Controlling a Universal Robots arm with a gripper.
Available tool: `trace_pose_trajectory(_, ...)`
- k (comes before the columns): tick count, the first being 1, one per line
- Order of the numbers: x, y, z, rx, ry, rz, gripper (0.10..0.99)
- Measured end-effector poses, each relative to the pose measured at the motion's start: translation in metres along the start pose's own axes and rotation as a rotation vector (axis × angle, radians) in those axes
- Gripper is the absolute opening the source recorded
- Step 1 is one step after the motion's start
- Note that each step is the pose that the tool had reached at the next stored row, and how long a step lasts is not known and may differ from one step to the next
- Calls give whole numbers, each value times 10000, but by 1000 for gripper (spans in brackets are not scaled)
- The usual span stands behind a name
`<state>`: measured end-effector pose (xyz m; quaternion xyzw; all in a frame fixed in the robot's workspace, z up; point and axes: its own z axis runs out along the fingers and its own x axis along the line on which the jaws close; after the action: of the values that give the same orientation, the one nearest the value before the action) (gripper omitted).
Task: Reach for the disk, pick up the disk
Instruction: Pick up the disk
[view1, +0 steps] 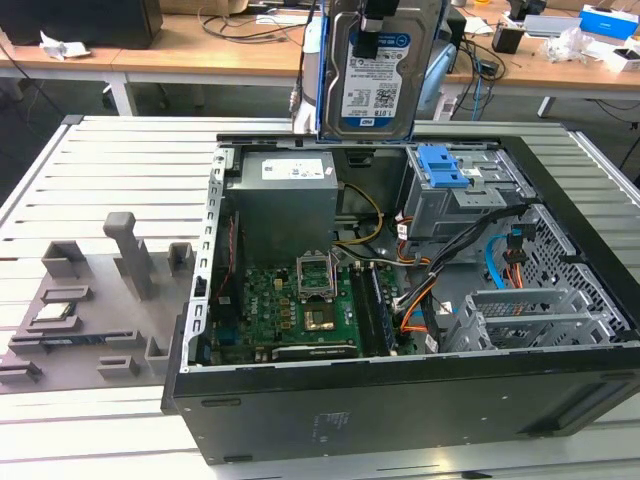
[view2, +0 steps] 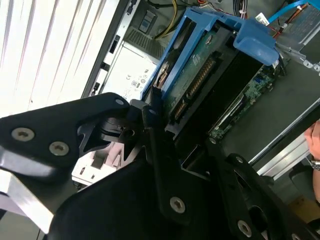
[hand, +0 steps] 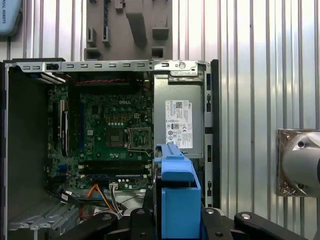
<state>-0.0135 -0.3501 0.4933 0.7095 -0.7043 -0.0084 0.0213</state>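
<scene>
1. Grips the disk (view1: 375, 90) in the claw (view1: 372, 32) — clamped tight, black fingers (view2: 156, 145) pressed on either side of it.
2. Holds it upright at top centre of the ext. view, label w/ barcodes facing that camera, clear above the rear part of the open PC case (view1: 400, 410).
3. Shows, in the first wrist view, the blue bracket (hand: 177, 202) framing the disk's edge; in the second wrist view, the disk's green circuit-board side w/ a connector row.
4. Looks straight down, in the first wrist view, past the bracket into the case: motherboard (hand: 110, 130) and grey power supply box (hand: 177, 115) w/ white label, both well below the disk.
5. In the ext. view, inside the case: power supply box on the ext. view's left of the grey drive cage (view1: 445, 195) w/ blue latch, both toward the rear; motherboard nearer the camera, orange cables (view1: 415, 310) beside it.
6. Under the case: slatted metal table (view1: 100, 170); on it, just beside the case — on the ext. view's left — a grey fixture plate (view1: 90, 320) w/ pegs & slots.
</scene>
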Motion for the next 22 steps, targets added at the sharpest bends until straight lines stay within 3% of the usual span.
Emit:
trace_pose_trajectory(5,66,0,2,0,0,0,361)
trace_pose_trajectory(11,264,1,6,1,0,-1,361)
trace_pose_trajectory(22,542,4,13,0,-1,-1,361)
